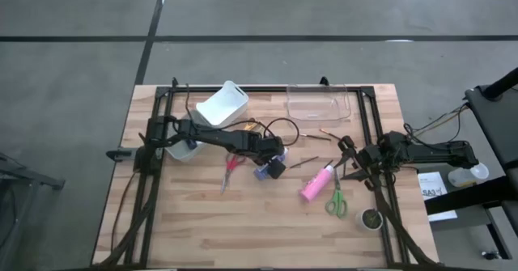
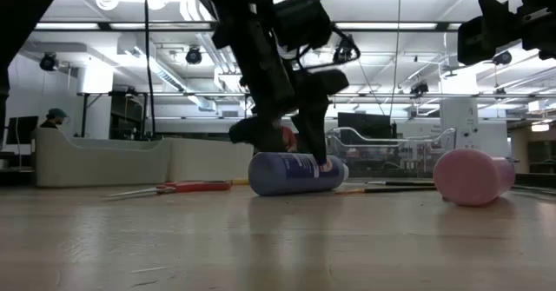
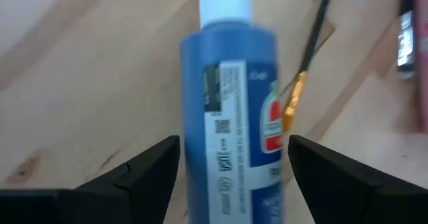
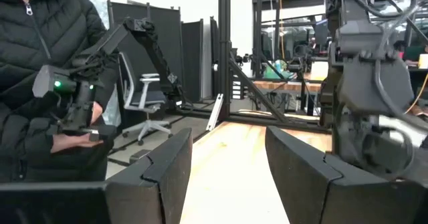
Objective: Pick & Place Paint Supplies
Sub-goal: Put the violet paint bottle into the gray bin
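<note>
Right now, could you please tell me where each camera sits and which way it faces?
High view: overhead, looking straight down; both arms, wooden table.
Low view: at tabletop height, looking level; left gripper at the blue bottle, pink bottle apart.
Left wrist view: looks between its open fingers at the same blue bottle.
Right wrist view: looks past open fingers off the table at a person.

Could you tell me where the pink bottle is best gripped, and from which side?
Probably from straight above, across its round body at mid-length: the pink bottle lies on its side on the table, its flanks free, though the green-handled scissors lie close beside its cap end.
</note>
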